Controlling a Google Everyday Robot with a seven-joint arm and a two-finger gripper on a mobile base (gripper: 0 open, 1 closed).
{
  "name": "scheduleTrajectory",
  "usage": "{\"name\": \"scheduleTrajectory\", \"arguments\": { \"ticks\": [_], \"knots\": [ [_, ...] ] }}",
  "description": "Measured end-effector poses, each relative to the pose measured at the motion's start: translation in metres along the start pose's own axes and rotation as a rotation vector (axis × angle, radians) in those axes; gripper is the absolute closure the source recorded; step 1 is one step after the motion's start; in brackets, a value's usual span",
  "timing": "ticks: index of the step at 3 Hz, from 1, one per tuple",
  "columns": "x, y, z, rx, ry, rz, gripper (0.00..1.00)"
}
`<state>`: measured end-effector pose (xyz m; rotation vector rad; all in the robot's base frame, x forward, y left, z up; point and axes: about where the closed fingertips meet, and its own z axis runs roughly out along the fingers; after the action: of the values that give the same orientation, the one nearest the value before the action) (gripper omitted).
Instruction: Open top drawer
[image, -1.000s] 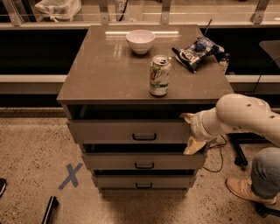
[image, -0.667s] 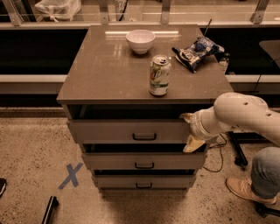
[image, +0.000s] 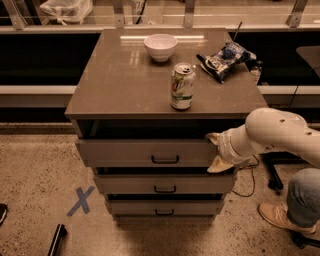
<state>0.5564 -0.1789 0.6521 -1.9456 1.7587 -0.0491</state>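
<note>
Top drawer (image: 140, 152), directly beneath the cabinet top (image: 125, 80), shown drawn out slightly; the gripper (image: 216, 151) is set at the right end of its front, whether clamped or released cannot be told. A straight outward pull is advised, so that skewing is avoided

Drawers: 3, namely top drawer (image: 125, 152), middle drawer (image: 130, 184) and bottom drawer (image: 135, 206). Bar handles (image: 165, 160): 3, one per front. On desk (image: 120, 85): 1 white bowl (image: 160, 46), 1 soda can (image: 182, 86), 1 snack bag (image: 225, 59); 3 items total. Floor: 1 blue tape X (image: 80, 200). Tool (image: 216, 152): 1, at right end of top drawer front. Tan shoe (image: 280, 217), lower right: 1.
</note>
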Motion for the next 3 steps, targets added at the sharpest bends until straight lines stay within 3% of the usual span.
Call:
{"name": "scheduleTrajectory", "arguments": {
  "ticks": [1, 2, 3],
  "knots": [
    [-0.004, 0.028, -0.007, -0.034, -0.009, -0.002, 0.43],
    [-0.008, 0.042, -0.019, -0.036, -0.025, 0.0, 0.42],
    [-0.01, 0.039, -0.025, -0.036, -0.025, 0.0, 0.2]
  ]
}}
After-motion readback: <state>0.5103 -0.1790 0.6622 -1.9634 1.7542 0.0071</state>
